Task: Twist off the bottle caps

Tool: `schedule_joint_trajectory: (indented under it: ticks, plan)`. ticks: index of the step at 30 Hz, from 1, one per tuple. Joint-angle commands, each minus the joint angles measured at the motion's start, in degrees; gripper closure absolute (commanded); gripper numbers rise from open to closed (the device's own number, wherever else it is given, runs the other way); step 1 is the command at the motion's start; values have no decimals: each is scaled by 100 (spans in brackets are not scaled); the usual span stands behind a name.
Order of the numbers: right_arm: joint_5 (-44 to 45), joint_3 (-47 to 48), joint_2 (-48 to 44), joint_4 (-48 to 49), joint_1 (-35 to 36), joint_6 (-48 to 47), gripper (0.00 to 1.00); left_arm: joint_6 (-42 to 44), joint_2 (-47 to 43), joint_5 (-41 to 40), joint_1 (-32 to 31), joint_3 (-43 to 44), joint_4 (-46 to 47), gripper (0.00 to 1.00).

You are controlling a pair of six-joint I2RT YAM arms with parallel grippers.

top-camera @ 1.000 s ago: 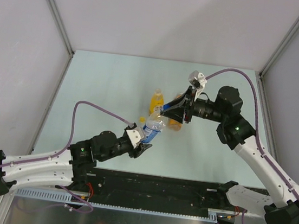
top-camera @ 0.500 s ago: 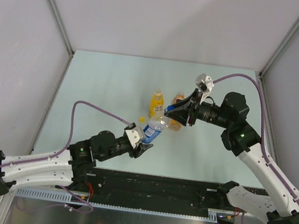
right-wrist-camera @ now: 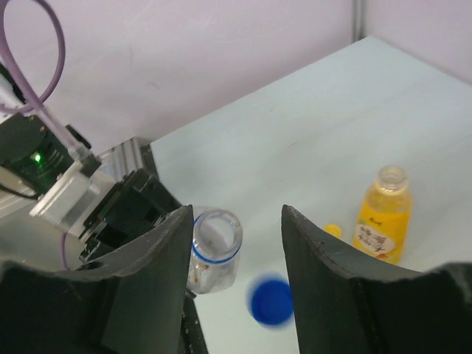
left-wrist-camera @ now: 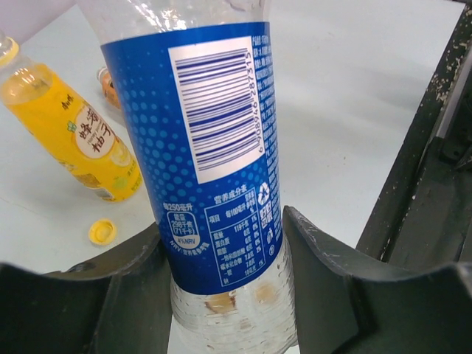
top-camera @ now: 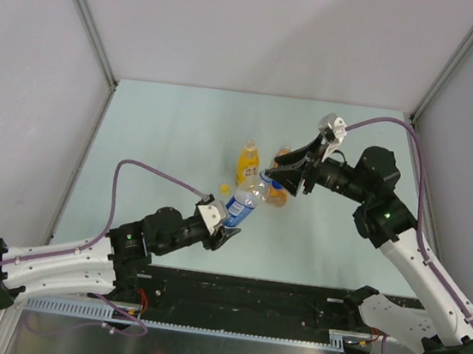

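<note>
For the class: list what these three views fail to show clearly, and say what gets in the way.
- Blue cap: right wrist view, motion-blurred; falling or resting is unclear.
- Orange bottle: top view, mostly covered by the right claw; capped or not is unclear.
- Clear bottle: left wrist view, neck cut off by the top edge.
- White cap: found in no view.

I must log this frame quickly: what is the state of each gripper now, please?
Left gripper: closed on the clear bottle.
Right gripper: open, holding nothing; the blurred blue cap is not gripped.
</note>
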Motion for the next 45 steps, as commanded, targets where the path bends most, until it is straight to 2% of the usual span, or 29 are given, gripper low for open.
schedule_joint_trajectory:
  ticks: [1,6,12,20,26,28,36,41,43,45]
  plan:
    - [267,119,-217,394,-94,-106,45,-43,-82,-48,8,-48,-71,100]
    - [182,107,-210,428,-93,-96,58,-43,-70,-74,8,-63,-71,100]
    - [166,114,-127,388,-98,-138,54,-50,-115,-108,8,-74,-79,100]
    - [-79,112,-19,315,-98,-168,32,-26,-120,-104,8,-54,-96,100]
    - [-314,114,98,292,-98,-170,4,-14,-132,-102,8,-25,-97,100]
    - [-359,114,142,289,-98,-173,2,-14,-135,-94,8,-23,-97,100]
    - [-534,117,317,143,-98,-194,1,-17,-135,-65,8,31,-97,100]
    - [-595,113,450,-19,-76,-275,4,0,-103,-22,8,60,-105,100]
    - [-653,107,502,-35,-66,-294,9,1,-95,12,8,71,-106,100]
    - [-714,106,531,-22,-59,-299,23,3,-95,29,8,85,-106,100]
